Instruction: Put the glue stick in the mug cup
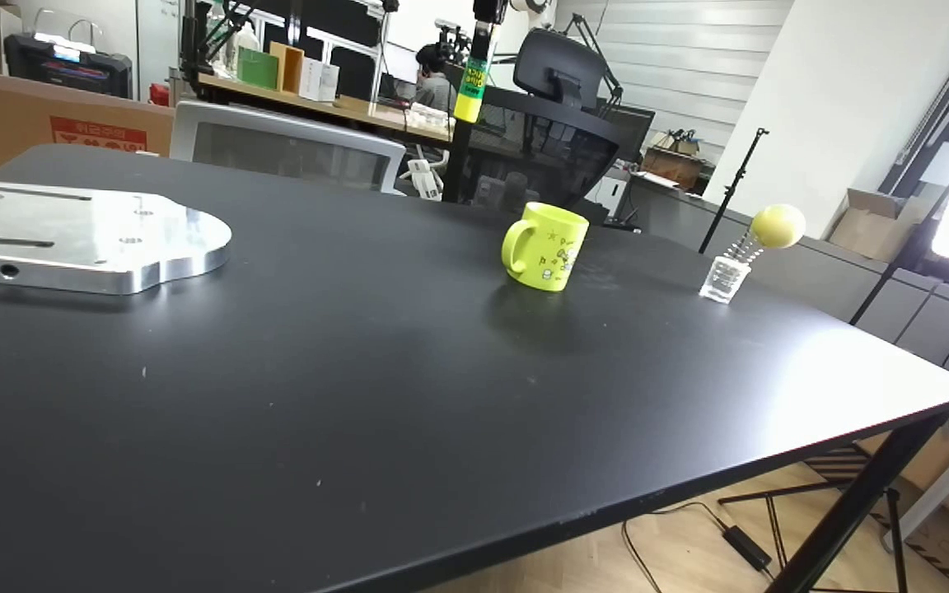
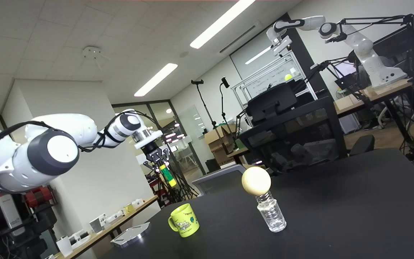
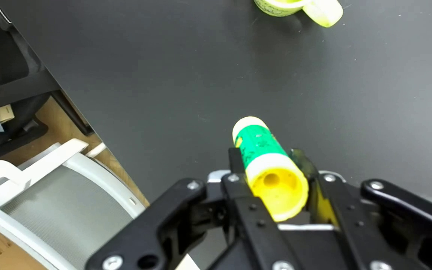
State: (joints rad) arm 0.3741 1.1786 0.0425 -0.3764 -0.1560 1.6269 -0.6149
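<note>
The glue stick (image 1: 473, 86) is a yellow cylinder with a green label band. My gripper (image 3: 267, 155) is shut on it; its yellow end sits between the fingers in the wrist view (image 3: 255, 140). The gripper (image 2: 159, 160) holds the glue stick (image 2: 167, 175) tilted in the air, well above the table. The lime mug cup (image 1: 553, 247) stands upright on the black table, lower than the glue stick and apart from it. It also shows in an exterior view (image 2: 184, 220). In the wrist view the mug cup (image 3: 279, 9) is cut off at the top edge, its handle pointing right.
A silver metal plate (image 1: 87, 239) lies on the black table (image 1: 359, 412). A clear holder (image 1: 724, 280) with a yellow ball (image 1: 778, 226) stands on the table, apart from the mug. A grey mesh chair (image 3: 69, 210) stands by the table edge.
</note>
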